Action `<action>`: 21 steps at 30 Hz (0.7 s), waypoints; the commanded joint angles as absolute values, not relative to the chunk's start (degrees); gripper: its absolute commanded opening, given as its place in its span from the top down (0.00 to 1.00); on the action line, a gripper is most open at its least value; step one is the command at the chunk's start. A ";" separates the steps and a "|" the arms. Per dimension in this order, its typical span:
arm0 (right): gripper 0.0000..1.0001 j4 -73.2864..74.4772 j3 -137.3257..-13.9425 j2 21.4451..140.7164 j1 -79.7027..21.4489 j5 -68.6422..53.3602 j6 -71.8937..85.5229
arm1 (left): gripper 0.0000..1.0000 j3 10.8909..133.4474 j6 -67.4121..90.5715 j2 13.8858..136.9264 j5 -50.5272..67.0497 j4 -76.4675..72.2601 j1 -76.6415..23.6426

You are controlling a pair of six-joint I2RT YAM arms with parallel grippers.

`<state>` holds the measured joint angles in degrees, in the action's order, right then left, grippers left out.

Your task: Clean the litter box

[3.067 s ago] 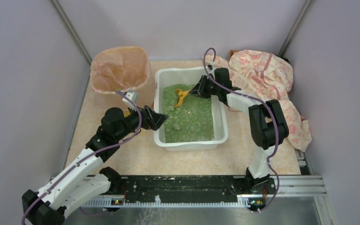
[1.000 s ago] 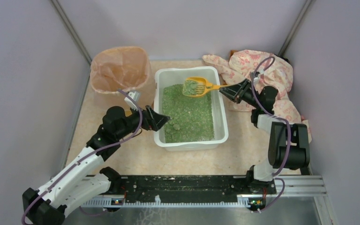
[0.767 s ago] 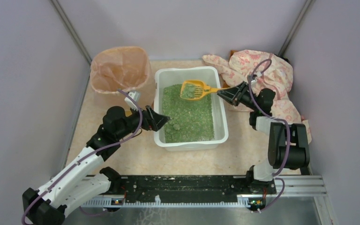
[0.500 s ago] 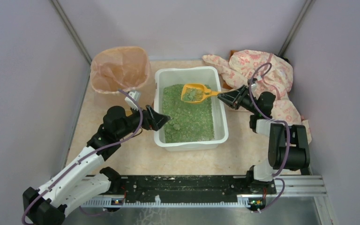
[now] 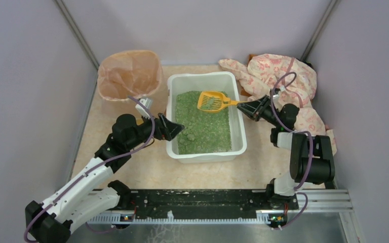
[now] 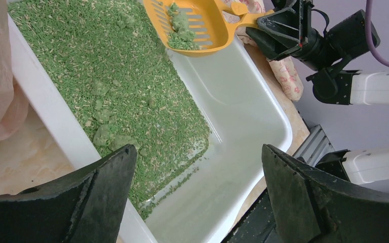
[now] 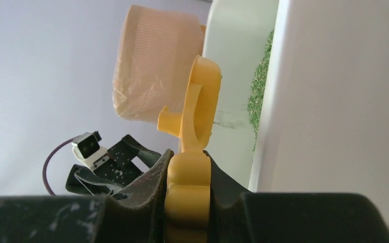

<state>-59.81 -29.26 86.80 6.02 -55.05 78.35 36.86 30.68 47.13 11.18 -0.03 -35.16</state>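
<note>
Right claw [image 5: 243, 105] is clamped on the handle end of the orange-yellow scoop [image 5: 211, 100]; the right wrist view shows the handle pinched flat between both fingers, no gap. The claw sits just outside the right wall of the litter box [image 5: 205, 154], and the scoop's long axis runs from it leftward across the rim, with the slotted head held over the box's far-right part, above the litter [image 5: 202, 126] and not touching it. The head is roughly level and carries a few green clumps [image 6: 180, 25]. The box itself sits mid-bench [image 5: 147, 167], long side running away from the arm bases, green fill heaped toward its left side and bare white floor showing along its right wall in the left wrist view. The relation that matters: the bin [image 5: 129, 73] with the peach bag stands just past the box's far-left corner, so it lies straight on along the scoop's axis, on the opposite side of the box from the right claw. My judgement is that the load has to cross only the remaining half or so of the box width, level, to reach it. Left claw [image 5: 174, 130] is nearer the bin but empty, fingers spread wide at the box's left wall; whether it touches the rim, cannot tell. A flowered cloth [image 5: 283, 71] lies bunched off the box's far-right corner.
</note>
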 commanded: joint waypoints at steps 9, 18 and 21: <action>1.00 -63.44 -29.99 85.23 7.48 -54.72 77.58 | 0.01 37.53 31.10 46.83 11.87 -1.11 -35.34; 1.00 -61.46 -33.07 86.43 4.75 -58.92 77.03 | 0.01 36.01 31.64 46.21 11.87 -2.29 -35.38; 1.00 -65.20 -29.89 85.62 6.57 -54.78 79.78 | 0.01 35.71 30.73 46.51 10.99 -2.18 -35.35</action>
